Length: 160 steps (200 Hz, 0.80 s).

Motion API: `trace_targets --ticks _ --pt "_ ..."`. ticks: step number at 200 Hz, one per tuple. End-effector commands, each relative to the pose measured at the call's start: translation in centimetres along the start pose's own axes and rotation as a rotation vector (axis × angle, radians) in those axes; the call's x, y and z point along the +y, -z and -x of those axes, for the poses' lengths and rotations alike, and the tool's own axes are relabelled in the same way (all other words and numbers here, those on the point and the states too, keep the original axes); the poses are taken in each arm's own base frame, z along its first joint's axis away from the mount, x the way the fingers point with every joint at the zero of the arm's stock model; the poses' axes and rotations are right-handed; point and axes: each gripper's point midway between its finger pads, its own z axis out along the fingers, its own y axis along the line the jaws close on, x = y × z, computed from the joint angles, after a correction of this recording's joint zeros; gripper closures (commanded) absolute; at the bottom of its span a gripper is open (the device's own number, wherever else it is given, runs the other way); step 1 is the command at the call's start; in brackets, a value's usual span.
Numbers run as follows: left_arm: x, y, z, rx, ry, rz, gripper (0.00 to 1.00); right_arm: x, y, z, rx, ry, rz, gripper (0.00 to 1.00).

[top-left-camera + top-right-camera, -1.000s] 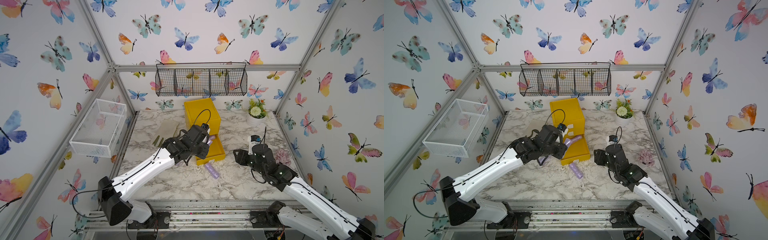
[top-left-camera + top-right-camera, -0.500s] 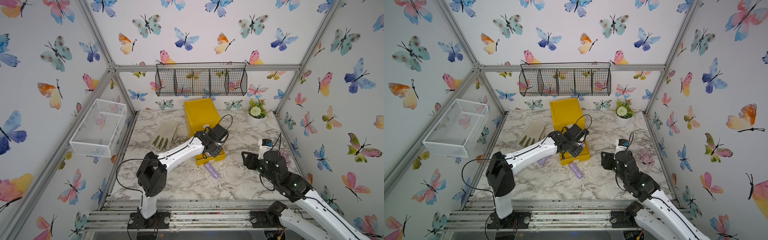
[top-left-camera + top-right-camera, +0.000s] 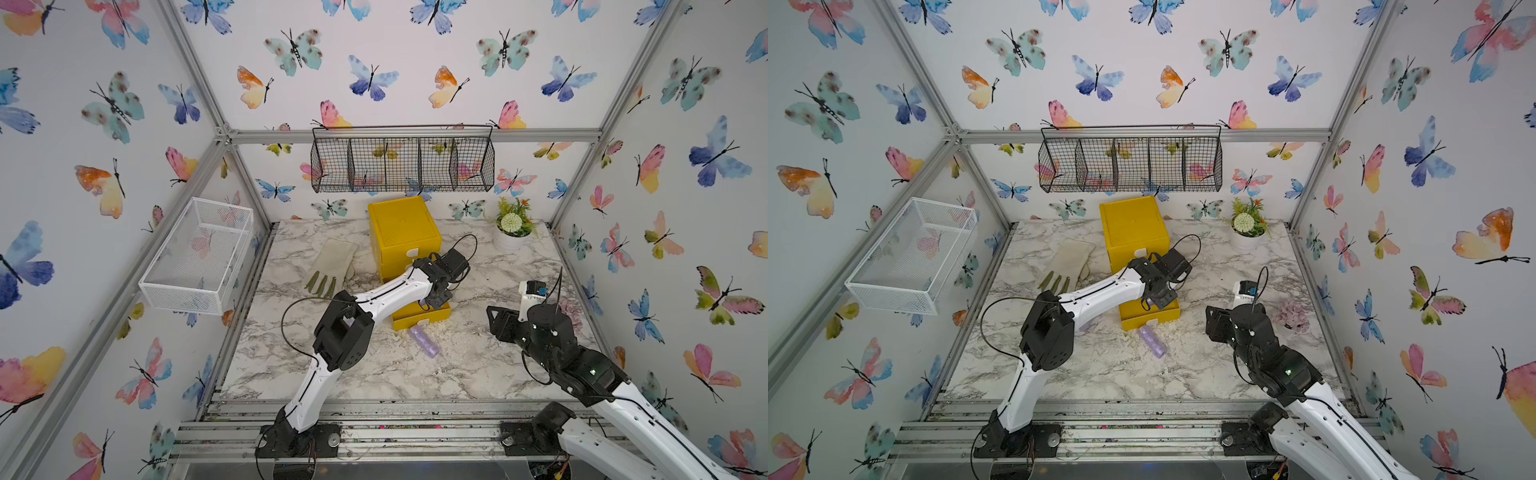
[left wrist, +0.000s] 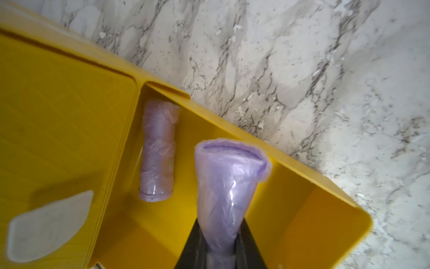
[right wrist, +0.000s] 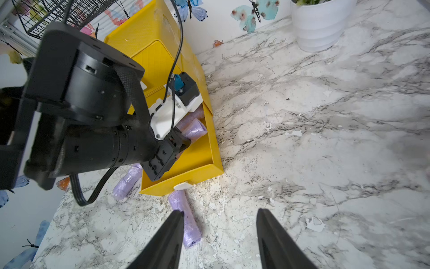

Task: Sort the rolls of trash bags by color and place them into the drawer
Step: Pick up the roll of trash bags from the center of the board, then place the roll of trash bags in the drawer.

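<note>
One purple plastic roll (image 4: pixel 228 186), pinched in left pincer (image 4: pixel 221 223), hangs over open yellow plastic drawer (image 4: pixel 302 179) to join its colour-mate (image 4: pixel 158 151); right pincer (image 5: pixel 220 212) gapes empty.

My left arm (image 3: pixel 395 291) and right arm (image 3: pixel 552 336) wear glossy white shells between chunky black joints. A thin black cable (image 3: pixel 282 328) loops off the left; a green light (image 3: pixel 593 371) dots the right, whose tool (image 5: pixel 218 213) has tapered black fingers (image 5: pixel 162 244).
</note>
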Motion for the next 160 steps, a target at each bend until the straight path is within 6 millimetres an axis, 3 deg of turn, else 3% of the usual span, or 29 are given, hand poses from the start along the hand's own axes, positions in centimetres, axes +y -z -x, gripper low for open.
trace_targets --ticks 1,52,160 --pt "1.7 -0.3 -1.2 0.045 0.002 0.041 0.81 -0.6 0.2 0.2 -0.012 0.016 -0.027 0.45" --pt "2.3 -0.2 -2.0 0.044 0.024 0.031 0.80 -0.3 -0.3 0.0 -0.001 0.012 -0.016 0.45" --pt "2.7 -3.5 -1.2 0.058 0.041 -0.005 0.78 -0.7 -0.5 -0.2 -0.001 0.019 -0.037 0.45"
